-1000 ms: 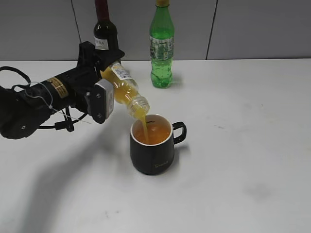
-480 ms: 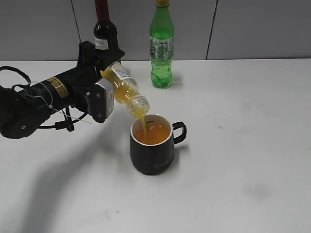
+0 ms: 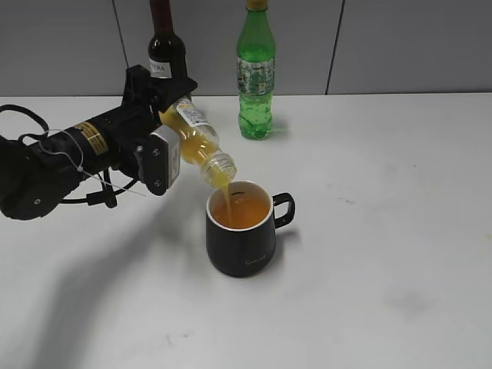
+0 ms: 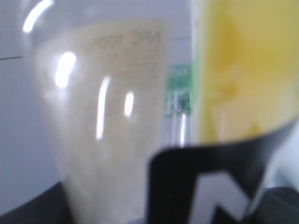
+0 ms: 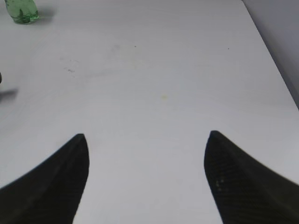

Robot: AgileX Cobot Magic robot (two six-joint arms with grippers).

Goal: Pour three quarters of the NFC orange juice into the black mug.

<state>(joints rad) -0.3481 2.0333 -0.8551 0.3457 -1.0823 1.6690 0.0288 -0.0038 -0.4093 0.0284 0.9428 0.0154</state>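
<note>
Left gripper (image 3: 165,146) clamped on tilted juice bottle (image 3: 196,142), mouth just above mug (image 3: 240,231). Little changed from a moment ago: stream running, mug nearly full, pour likely almost done. Right gripper (image 5: 145,179) spread, idle.

Slanted front view, wrist cameras close, only the right downward

A plain white worktop (image 3: 400,231) fills most of the exterior view, matte and lightly scuffed with a few faint grey marks. Behind it rises a grey panelled wall (image 3: 415,46), divided by thin dark vertical seams. Soft, even light from above casts blurred shadows across the surface at lower left. In the right wrist view the worktop's far right edge meets the grey wall.
</note>
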